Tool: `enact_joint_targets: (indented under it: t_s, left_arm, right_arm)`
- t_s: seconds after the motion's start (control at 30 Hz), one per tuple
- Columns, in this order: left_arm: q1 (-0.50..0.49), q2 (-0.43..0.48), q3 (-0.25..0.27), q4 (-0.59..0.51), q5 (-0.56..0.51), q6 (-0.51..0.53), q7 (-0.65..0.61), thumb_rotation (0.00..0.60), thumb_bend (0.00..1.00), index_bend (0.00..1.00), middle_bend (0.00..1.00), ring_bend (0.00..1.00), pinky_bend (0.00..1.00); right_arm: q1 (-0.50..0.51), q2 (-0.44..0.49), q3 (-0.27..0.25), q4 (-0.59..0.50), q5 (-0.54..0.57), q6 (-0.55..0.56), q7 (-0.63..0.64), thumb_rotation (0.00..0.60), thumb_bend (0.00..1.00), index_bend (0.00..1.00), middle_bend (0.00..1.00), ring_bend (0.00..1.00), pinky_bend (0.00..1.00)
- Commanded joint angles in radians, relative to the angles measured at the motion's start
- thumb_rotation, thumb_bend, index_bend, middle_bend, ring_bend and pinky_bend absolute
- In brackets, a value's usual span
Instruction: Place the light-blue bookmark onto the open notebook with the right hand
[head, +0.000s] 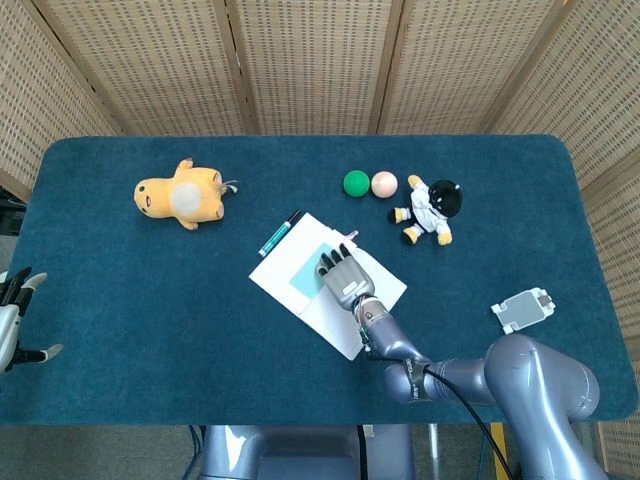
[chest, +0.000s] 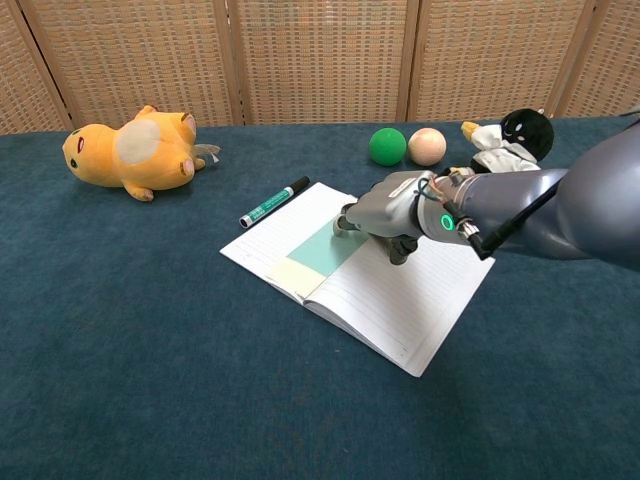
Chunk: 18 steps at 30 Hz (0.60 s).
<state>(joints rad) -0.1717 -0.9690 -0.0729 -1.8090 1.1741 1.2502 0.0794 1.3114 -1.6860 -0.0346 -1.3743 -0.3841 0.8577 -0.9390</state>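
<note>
Only the head view shows the left hand – empty, fingers spread. Right hand presses the light-blue bookmark, lying diagonally near-left to far-right, on the open notebook.

R arm: glossy silver-grey shell w/ bluish tint, fat rounded segments, biggest at lower right of head view. Black cable runs along forearm, loops near wrist. Wrist has dark collar w/ small green lit ring, seen right of centre in chest view. Right hand: grey metallic back, dark fingertips, jointed look. Left hand: far left edge of head view, pale grey/white body, black fingers with pale tips, only partly in frame.
</note>
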Motion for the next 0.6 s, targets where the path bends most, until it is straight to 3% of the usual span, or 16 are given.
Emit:
enact_joint_targets:
  t_s: [0.03,0.6]
  left_arm:
    - [0.000,0.001,0.000,0.000,0.000,0.000,-0.001,0.600,0.00,0.00,0.00,0.00,0.00]
    - [-0.002,0.002,0.002,0.000,0.001,-0.002,-0.002,0.600,0.00,0.00,0.00,0.00,0.00]
  right_arm:
    - [0.000,-0.006,0.003,0.005,0.004,0.004,-0.008,0.600,1.00,0.08,0.04,0.00,0.00]
    - [-0.009,-0.006,0.015,-0.005,0.019,0.007,-0.042,0.600,1.00,0.08,0.04,0.00,0.00]
